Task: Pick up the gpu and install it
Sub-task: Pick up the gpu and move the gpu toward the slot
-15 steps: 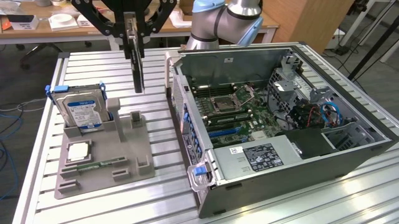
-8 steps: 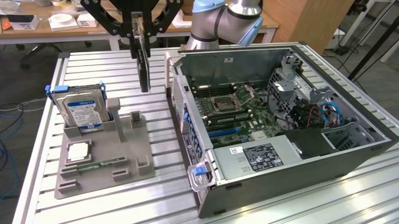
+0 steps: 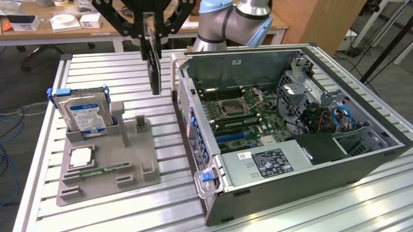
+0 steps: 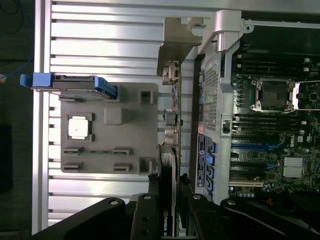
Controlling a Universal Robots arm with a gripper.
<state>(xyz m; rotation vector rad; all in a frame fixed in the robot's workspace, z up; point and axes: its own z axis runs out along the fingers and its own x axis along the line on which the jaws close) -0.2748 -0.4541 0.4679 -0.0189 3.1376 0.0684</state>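
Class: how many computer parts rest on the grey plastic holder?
3: blue-labelled silver hard drive standing at the far end; square silver processor chip lying nearer; narrow green memory stick just beside it. None appears hidden.

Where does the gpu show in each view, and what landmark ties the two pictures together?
Exterior view: gpu hangs edge-on from the jaws above the table, at the exterior view's left of the computer case.
Wrist view: gpu runs edge-on between the grey holder and the case.
Shared landmark: the blue-handled hard drive.

NVIDIA lettering, partly cut, on gpu [image 4: 167, 192]
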